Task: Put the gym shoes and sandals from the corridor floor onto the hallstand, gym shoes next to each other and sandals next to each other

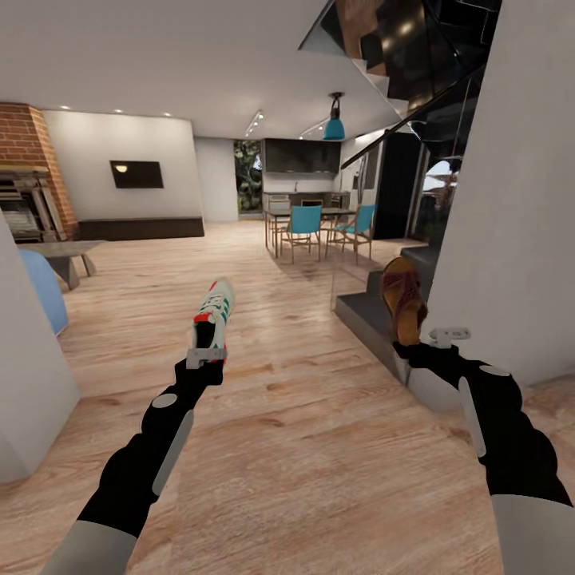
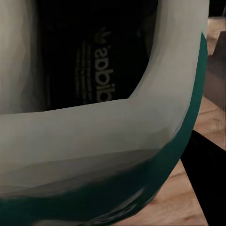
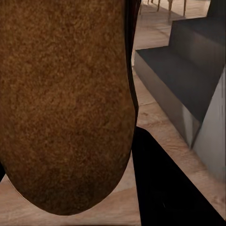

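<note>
The floor (image 1: 319, 447) of light wood planks runs back through an open room to a brick fireplace (image 1: 28, 172), a wall screen (image 1: 136, 174) and a dining table (image 1: 311, 214) with teal chairs (image 1: 303, 224) under a teal lamp (image 1: 334, 126). A white wall (image 1: 511, 208) rises on the right, with dark steps (image 1: 375, 311) at its foot; in the right wrist view the steps (image 3: 188, 70) show just past the held sole. The left gripper (image 1: 208, 351) is clamped on the heel of a shoe (image 1: 216, 307), held up off the floor with its toe pointing away; up close the shoe (image 2: 94, 136) shows its white collar, green trim and dark printed insole. The right gripper (image 1: 411, 345) grips a sandal (image 1: 403, 299) by its heel, raised beside the steps, tan footbed showing; the sandal (image 3: 61, 103) presents its cork-like sole to the wrist camera.
</note>
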